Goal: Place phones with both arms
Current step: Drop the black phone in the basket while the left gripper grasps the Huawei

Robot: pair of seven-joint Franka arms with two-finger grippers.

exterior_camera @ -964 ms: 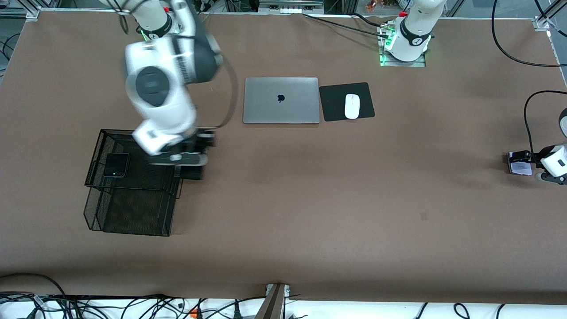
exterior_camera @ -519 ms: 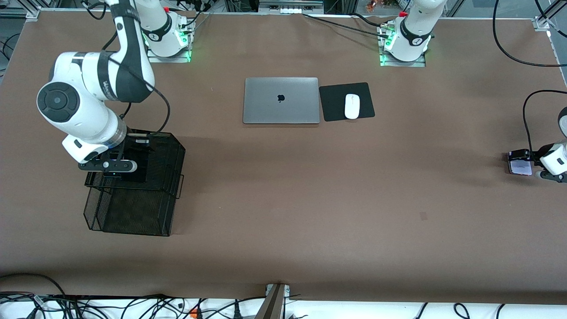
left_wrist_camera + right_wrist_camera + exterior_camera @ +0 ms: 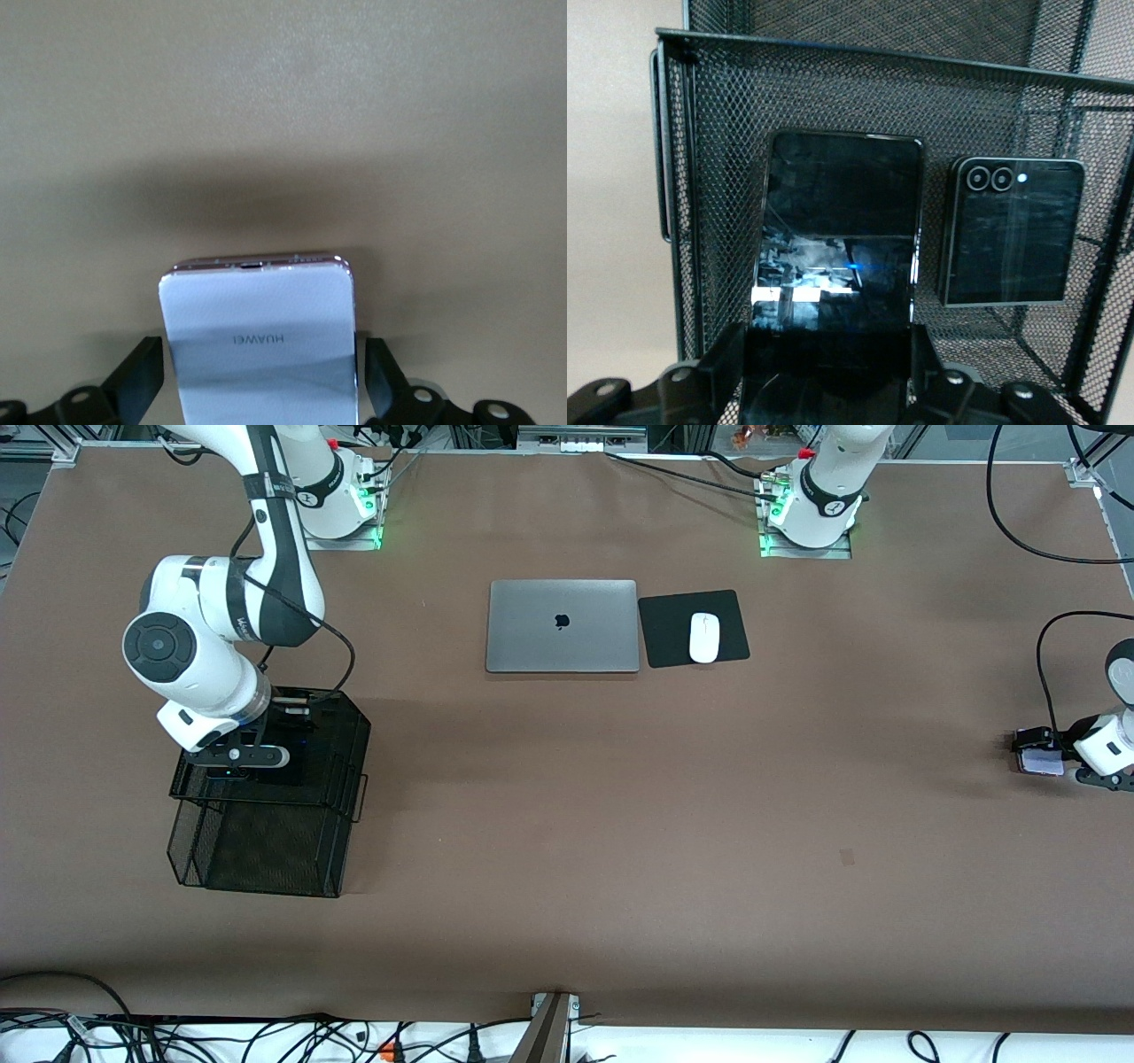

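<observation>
Phones first: the long black phone (image 3: 837,239), clamped in the right end effector (image 3: 828,347), has swung within the last few seconds from beside the mesh basket (image 3: 266,850) at the worktop's (image 3: 620,824) 8 o'clock to over its upper tray, next to the folded black phone (image 3: 1010,232). We judge release is next. At 3 o'clock, the left end effector (image 3: 261,356) still stands wide, flanking the lavender-white phone (image 3: 259,328) lying there.

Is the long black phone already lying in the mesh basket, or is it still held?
Still held. The right gripper is shut on the long black phone, over the mesh basket, beside the folded black phone lying inside.
</observation>
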